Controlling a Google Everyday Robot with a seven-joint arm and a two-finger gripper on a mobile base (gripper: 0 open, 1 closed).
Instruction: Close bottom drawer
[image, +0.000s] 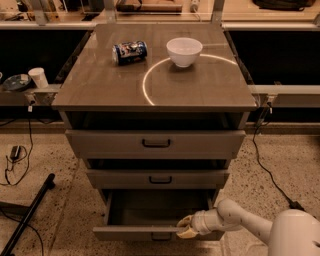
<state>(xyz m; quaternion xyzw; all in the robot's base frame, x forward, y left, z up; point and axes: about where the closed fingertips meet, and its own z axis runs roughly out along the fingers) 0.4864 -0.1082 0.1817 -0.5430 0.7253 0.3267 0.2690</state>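
The bottom drawer (131, 233) of the grey-brown cabinet is pulled out, showing its plain grey interior (150, 210). Its narrow front panel runs along the bottom of the view, and the handle (161, 238) is fully visible. My gripper (186, 228) sits at the top edge of the drawer front, right of centre, touching or nearly touching it. My white arm (250, 225) reaches in from the lower right.
The middle drawer (157, 178) and top drawer (155, 144) stand slightly open above. On the cabinet top are a white bowl (184, 51) and a lying can (129, 51). A black pole (27, 215) and cables lie on the floor at left. A cable (270, 175) runs at right.
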